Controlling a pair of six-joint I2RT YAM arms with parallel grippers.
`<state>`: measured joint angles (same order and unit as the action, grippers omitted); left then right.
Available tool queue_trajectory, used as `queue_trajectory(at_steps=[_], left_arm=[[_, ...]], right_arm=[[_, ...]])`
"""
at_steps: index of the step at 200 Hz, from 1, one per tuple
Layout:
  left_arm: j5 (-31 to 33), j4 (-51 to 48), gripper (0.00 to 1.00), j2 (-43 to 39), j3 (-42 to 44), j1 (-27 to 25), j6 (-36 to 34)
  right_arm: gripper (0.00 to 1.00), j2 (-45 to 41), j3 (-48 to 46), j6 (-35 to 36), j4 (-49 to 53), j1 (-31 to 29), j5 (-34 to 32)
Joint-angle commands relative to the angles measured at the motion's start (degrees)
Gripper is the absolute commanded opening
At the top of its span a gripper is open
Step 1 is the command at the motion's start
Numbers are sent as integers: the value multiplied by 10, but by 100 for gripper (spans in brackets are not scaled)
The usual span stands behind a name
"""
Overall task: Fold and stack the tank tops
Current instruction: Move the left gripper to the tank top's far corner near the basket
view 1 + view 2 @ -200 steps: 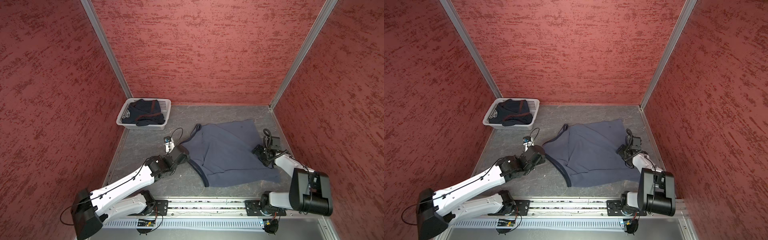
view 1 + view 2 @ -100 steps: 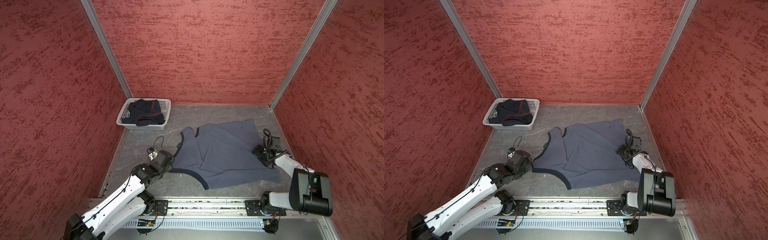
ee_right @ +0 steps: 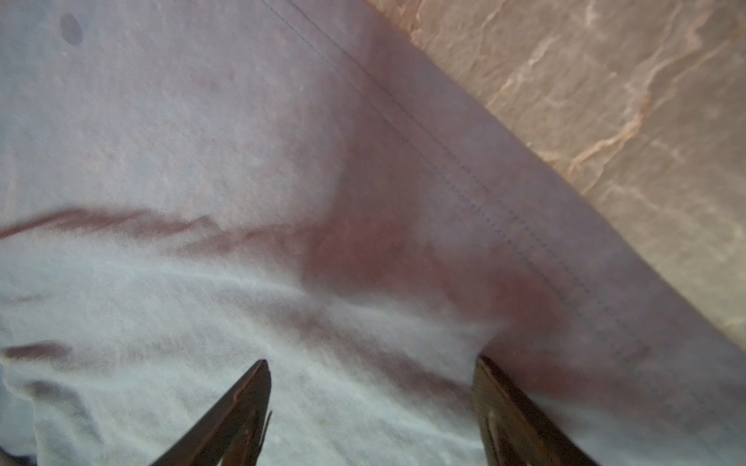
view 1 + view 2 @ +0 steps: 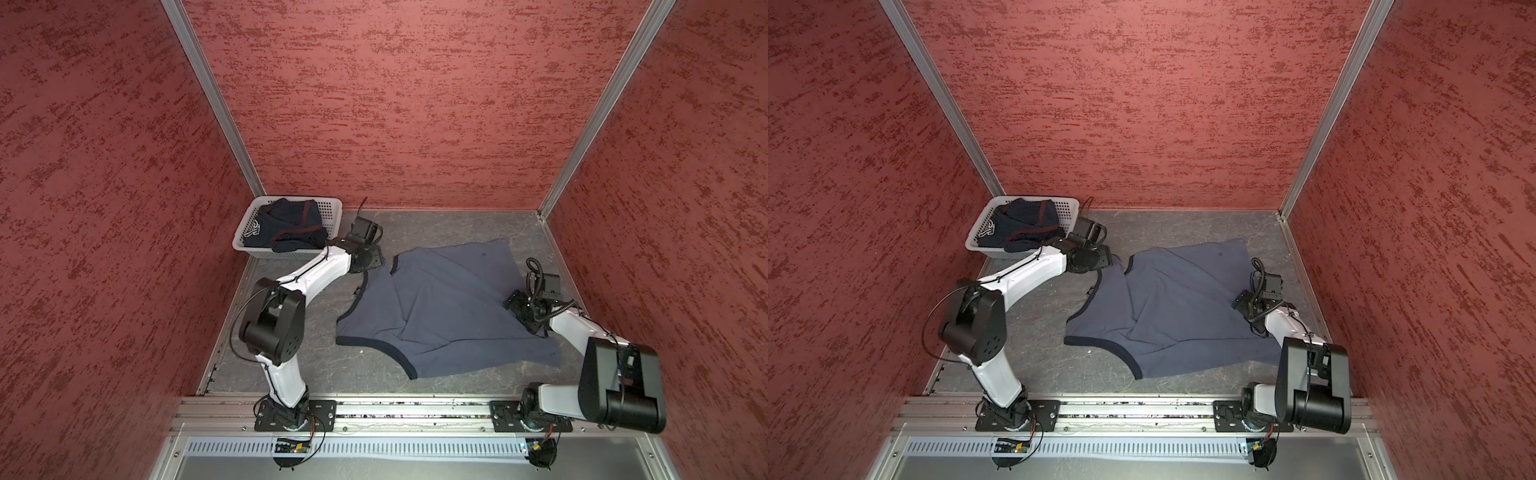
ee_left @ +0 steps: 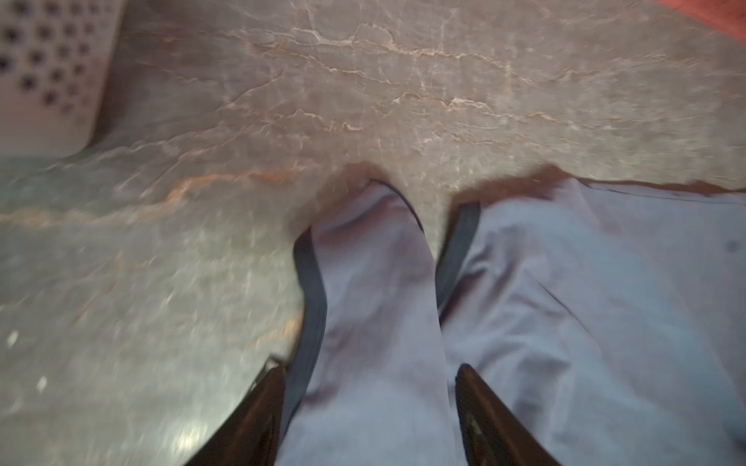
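Just released the strap (image 5: pixel 375 262) of the slate-blue, navy-trimmed cloth tank top (image 4: pixel 449 307), flat beneath the parted, empty left tool (image 5: pixel 370 365); right tool (image 3: pixel 371 359) likewise wide, empty beside the hem (image 3: pixel 524 226); probably ready for folding

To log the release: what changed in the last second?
The left gripper dragged the slate-blue tank top open leftward, let go, then moved toward the basket, now open over a strap. The right gripper stayed open on its right edge; the dark navy top stayed in the basket.
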<state>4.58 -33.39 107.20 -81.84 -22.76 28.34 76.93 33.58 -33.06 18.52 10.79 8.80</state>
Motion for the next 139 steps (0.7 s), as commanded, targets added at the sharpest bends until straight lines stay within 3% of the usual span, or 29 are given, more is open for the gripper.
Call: queue_trajectory(at_steps=[1,32,71,114,139], left_arm=[[-13,-22,69,58,-46,21,-31],[-19,-46,63,125,-102,34,-33],[-32,-43,52,166,-111,37,-25],[-27,-25,25,158,-90,38,-14],[33,-17,8,105,-61,38,-8]], right_arm=[[80,3,-16,4,25,2,1],[80,6,-16,4,22,1,6],[80,7,-18,3,21,1,6],[80,5,-18,2,24,2,2],[80,7,-17,1,28,2,-7]])
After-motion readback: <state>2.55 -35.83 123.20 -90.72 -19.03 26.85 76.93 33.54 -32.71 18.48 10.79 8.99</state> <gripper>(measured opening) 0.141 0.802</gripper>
